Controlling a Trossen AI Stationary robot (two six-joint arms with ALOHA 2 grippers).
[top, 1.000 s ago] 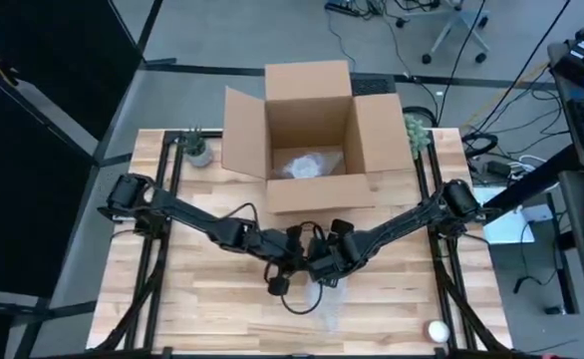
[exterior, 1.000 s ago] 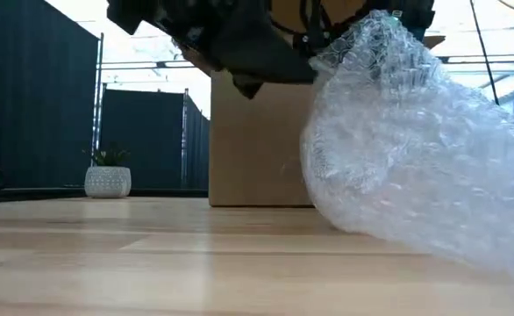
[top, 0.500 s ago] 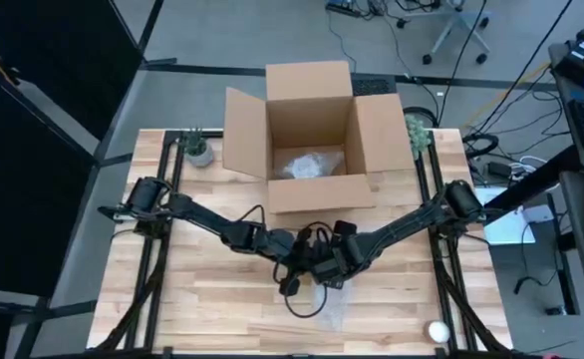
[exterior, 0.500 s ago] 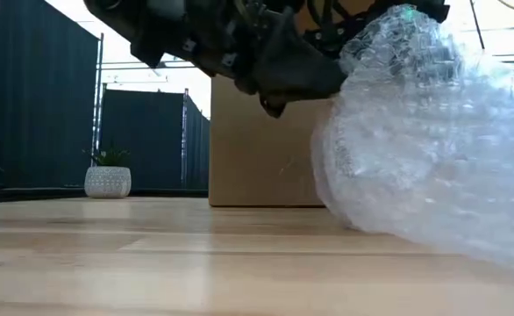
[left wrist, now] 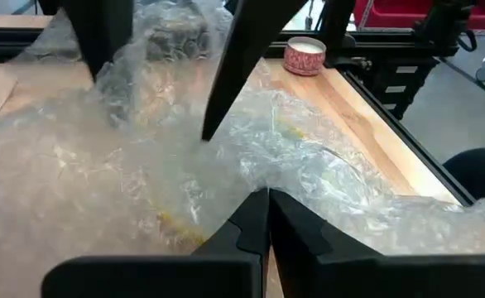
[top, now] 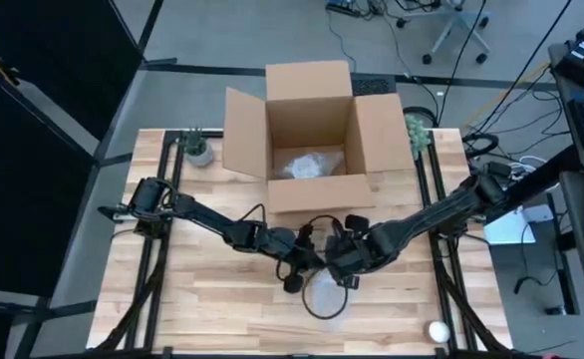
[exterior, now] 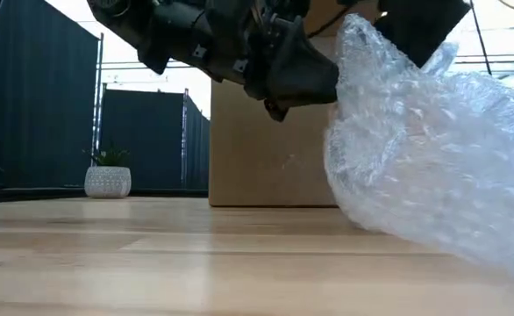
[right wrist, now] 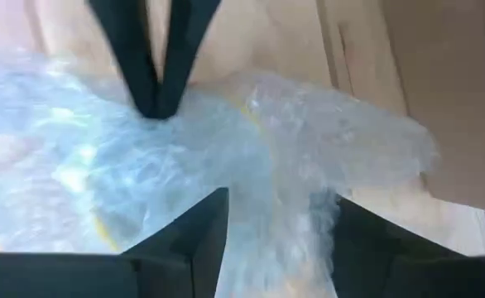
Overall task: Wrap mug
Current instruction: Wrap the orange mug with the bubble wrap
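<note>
Jaws pressed together on the left gripper point(left wrist: 266, 217), pinching the bubble wrap point(exterior: 432, 184); the right gripper point(right wrist: 271, 217) has them spread around it, mid-desk point(top: 212, 299) before the cardboard box point(top: 310, 140).

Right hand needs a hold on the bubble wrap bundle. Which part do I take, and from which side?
Probably the raised, bunched ridge of the bubble wrap, coming from above. The left hand is pinched shut on one edge, and the right hand is open, straddling that ridge. Closing there should gather the loose folds rather than the flat tail lying on the table.
</note>
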